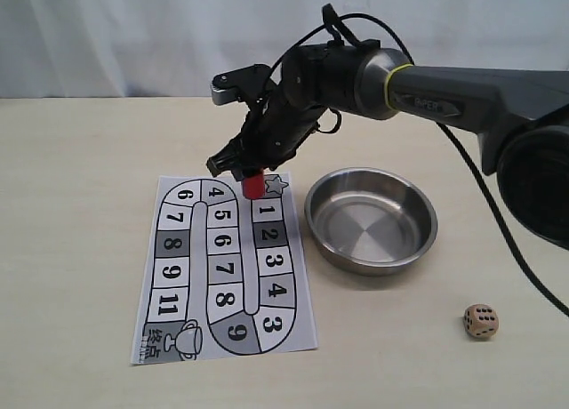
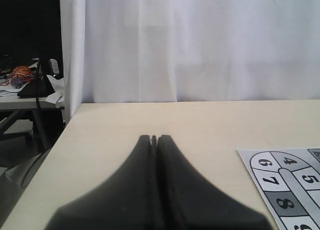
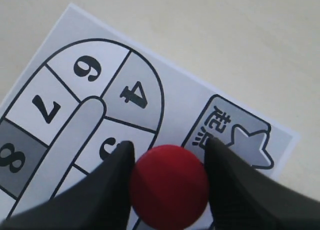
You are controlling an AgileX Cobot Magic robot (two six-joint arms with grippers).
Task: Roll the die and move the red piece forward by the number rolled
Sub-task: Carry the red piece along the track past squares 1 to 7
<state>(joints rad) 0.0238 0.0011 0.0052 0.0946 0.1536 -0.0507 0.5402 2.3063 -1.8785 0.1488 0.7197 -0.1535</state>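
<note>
The red piece (image 3: pixel 169 186), a plain bright red cylinder, stands upright, long axis vertical. The right gripper (image 1: pixel 252 180) grasps it by its sides; the left gripper (image 2: pixel 154 139) is clenched.

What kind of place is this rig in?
Likely a robotics lab bench: a beige table backed by a white curtain, a printed game board laid out, and a cluttered side desk past the curtain.
</note>
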